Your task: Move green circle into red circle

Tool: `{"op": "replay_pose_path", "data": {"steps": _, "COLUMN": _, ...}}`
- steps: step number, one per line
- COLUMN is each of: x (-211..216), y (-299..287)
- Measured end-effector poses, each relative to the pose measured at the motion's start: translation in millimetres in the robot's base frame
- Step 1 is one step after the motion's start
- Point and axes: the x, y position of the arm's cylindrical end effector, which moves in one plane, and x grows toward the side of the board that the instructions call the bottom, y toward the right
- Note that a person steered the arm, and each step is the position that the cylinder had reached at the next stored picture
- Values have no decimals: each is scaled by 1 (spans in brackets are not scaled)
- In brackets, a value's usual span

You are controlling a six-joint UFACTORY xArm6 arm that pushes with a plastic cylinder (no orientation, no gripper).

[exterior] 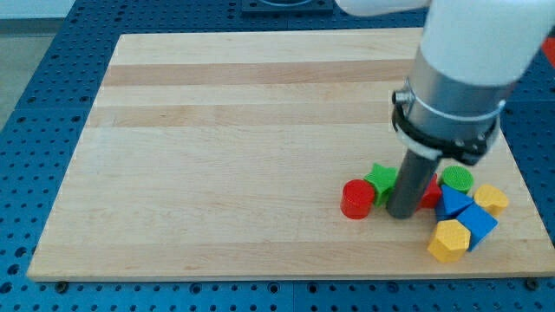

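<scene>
My tip [402, 213], a bare rod tool gripping nothing, rests on the counter [217, 165] between the two: the green circle [457, 179] lies just right and slightly farther, the red circle [356, 198] left, so the rod blocks the direct line.

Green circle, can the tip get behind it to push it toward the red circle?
Probably not directly. My tip sits left of the green circle, between it and the red circle; it would have to go around first.
</scene>
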Motion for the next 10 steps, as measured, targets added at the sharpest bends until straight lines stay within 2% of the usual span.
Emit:
{"op": "replay_pose_path", "data": {"steps": 2, "x": -82, "y": -8}}
{"op": "replay_pose_path", "data": {"steps": 3, "x": -84, "y": 1}}
{"op": "replay_pose_path", "data": {"steps": 4, "x": -102, "y": 78}}
{"op": "replay_pose_path", "data": {"steps": 5, "x": -69, "y": 164}}
{"op": "replay_pose_path", "data": {"steps": 6, "x": -28, "y": 178}}
{"op": "replay_pose_path", "data": {"steps": 10, "x": -20, "y": 99}}
